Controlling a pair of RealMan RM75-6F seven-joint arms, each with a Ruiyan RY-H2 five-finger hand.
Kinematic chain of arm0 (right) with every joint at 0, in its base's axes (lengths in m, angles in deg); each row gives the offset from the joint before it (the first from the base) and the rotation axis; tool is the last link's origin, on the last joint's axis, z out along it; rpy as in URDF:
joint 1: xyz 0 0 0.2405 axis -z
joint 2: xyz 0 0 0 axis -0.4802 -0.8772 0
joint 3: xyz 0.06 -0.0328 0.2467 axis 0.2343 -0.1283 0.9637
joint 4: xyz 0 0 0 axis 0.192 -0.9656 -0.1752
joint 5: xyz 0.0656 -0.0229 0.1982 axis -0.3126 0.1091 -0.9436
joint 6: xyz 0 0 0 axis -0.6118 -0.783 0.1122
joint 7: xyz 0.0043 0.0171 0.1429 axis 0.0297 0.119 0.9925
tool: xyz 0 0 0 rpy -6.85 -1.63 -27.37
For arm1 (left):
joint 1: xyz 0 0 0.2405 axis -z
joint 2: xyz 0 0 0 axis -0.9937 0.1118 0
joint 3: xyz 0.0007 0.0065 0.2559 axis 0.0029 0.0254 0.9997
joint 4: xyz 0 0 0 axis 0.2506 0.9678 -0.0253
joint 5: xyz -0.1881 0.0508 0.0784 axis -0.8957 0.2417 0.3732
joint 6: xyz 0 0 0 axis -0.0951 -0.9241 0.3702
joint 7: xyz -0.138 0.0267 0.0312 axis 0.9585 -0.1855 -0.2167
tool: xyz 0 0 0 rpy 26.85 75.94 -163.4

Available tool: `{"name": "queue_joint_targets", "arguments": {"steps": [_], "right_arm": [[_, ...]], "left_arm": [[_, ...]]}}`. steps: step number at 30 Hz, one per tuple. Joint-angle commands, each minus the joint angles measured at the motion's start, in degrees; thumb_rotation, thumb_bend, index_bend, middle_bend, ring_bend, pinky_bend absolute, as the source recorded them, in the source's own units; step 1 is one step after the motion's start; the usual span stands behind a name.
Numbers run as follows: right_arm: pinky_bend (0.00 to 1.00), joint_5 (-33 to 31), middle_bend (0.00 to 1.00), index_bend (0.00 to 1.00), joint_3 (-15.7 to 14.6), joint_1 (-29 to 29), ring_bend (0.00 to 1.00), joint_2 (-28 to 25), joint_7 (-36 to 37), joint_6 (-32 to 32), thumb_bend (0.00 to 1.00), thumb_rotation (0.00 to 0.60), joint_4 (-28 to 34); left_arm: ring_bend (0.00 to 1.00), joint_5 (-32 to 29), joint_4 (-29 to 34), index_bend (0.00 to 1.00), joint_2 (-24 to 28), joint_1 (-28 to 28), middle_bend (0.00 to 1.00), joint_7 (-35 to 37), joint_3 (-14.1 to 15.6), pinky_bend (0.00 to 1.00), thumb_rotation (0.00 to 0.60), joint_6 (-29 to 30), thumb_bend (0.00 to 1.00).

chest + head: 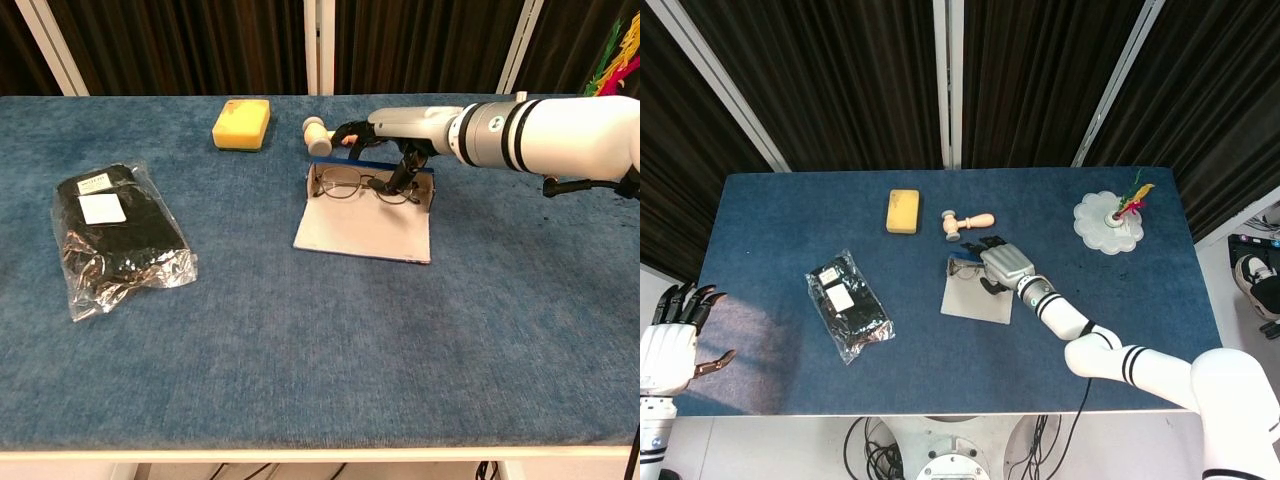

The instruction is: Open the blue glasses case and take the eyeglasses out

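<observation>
The blue glasses case (365, 230) lies open mid-table, its pale inner flap (975, 298) spread flat toward me and the blue rim standing at the back. The thin-framed eyeglasses (345, 182) rest in it against that rim. My right hand (405, 125) hovers over the right half of the case, fingers stretched left above the rim and one digit reaching down to the right lens; in the head view the right hand (1002, 265) covers most of the eyeglasses (962, 269). My left hand (670, 345) hangs off the table's near-left corner, fingers spread, holding nothing.
A wooden mallet (318, 135) lies just behind the case, close to my right hand's fingers. A yellow sponge (241, 123) sits at the back left. A black item in clear plastic (115, 235) lies at the left. A white dish with feathers (1108, 220) stands back right.
</observation>
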Motion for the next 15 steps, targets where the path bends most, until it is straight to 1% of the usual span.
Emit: {"name": "queue_joint_targets", "arguments": {"steps": [1,6,8,10,13,15], "right_arm": [[0.0,1.4,0.21,0.0,-0.75,0.3,0.0,-0.86,0.51,-0.66,0.48,0.6,2.74],[0.0,3.76,0.24,0.0,-1.88,0.73,0.0,-2.16,0.95,-1.57,0.48,0.6,6.7],[0.0,4.4,0.25,0.0,-2.18,0.93,0.0,-2.23,0.35,-3.01,0.48,0.6,6.66],[0.0,4.32,0.25,0.0,-2.38,0.88,0.0,-1.89,-1.02,-4.47,0.47,0.6,5.34],[0.0,3.63,0.25,0.0,-2.71,0.22,0.0,-1.64,-3.28,-4.96,0.37,0.6,3.83],[0.0,3.17,0.25,0.05,-3.06,-0.45,0.0,-1.44,-5.18,-4.93,0.27,0.6,2.87]], "left_arm": [[0.02,0.11,-0.19,0.21,-0.11,-0.01,0.12,0.15,0.03,0.0,0.6,0.03,0.07],[0.02,0.34,-0.54,0.21,-0.26,0.06,0.12,0.47,-0.01,0.0,0.6,0.1,0.07],[0.02,0.37,-0.66,0.21,-0.26,-0.01,0.12,0.63,0.01,0.0,0.6,0.19,0.07],[0.02,0.4,-0.82,0.21,-0.29,-0.1,0.12,0.82,0.09,0.0,0.6,0.25,0.07],[0.02,0.36,-1.05,0.21,-0.39,-0.19,0.12,1.06,0.15,0.0,0.6,0.27,0.07],[0.02,0.31,-1.15,0.21,-0.45,-0.19,0.12,1.14,0.12,0.0,0.6,0.24,0.07]]}}
